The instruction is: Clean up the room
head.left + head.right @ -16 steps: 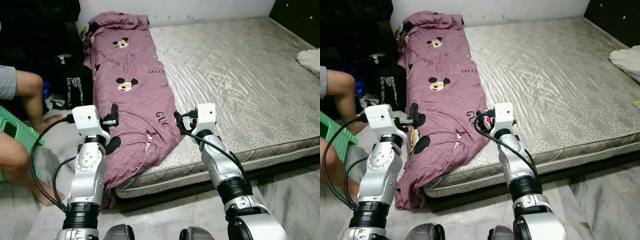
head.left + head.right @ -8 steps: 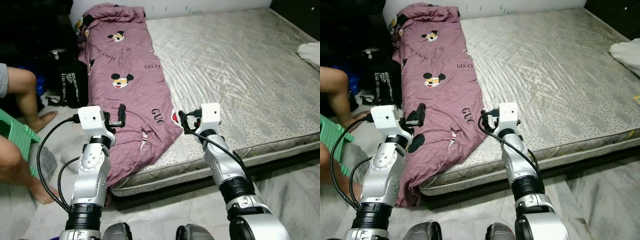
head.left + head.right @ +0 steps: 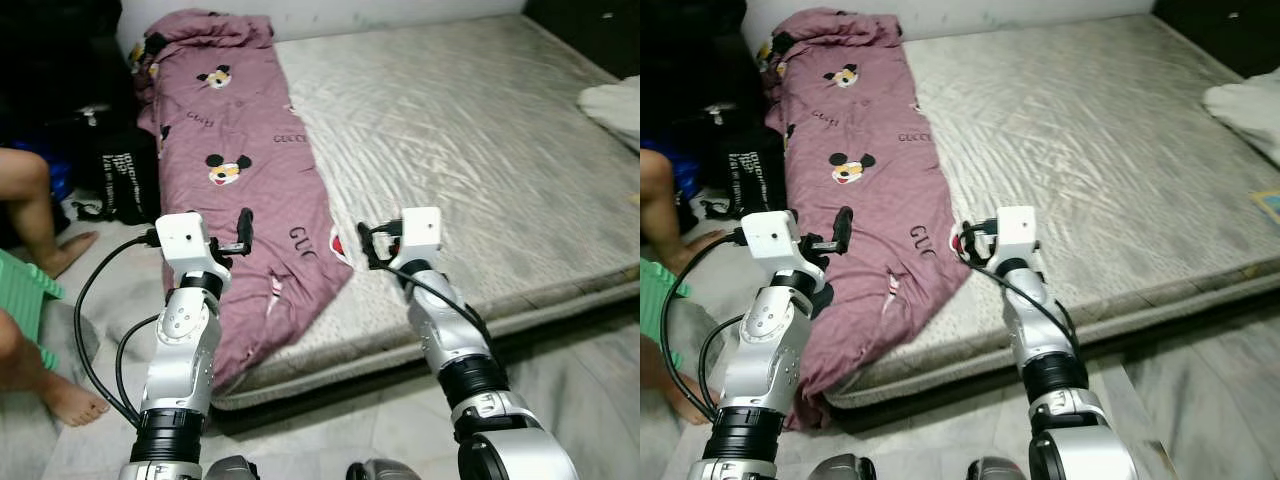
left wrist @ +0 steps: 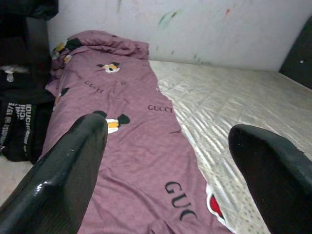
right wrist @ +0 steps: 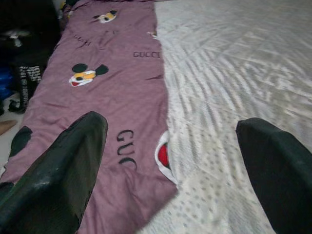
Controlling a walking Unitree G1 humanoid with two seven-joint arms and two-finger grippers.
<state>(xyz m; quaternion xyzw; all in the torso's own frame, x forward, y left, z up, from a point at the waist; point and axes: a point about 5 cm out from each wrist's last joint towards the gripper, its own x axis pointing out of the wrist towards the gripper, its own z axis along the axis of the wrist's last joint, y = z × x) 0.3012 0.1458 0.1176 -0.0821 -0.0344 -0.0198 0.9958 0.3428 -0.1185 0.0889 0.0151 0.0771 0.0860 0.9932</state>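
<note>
The purple blanket (image 3: 240,170) lying along the bed carries the word "GUCCI" printed several times across it, while the white lettering on the black bag (image 3: 120,185) beside it can be read only in part.

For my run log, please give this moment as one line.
left tool: open, over blanket | right tool: open, at blanket edge | mattress: bare

Saw a bed (image 3: 480,150) with a bare, quilted grey mattress, set against a white wall. Found a purple blanket (image 3: 250,190) printed with cartoon mouse faces and lettering, stretched lengthwise along the robot's-left side, bunched at the wall end, its near end draped over the mattress edge toward the tiled floor (image 3: 590,400). Noticed a pale cloth (image 3: 612,105) at the bed's far right edge.
</note>
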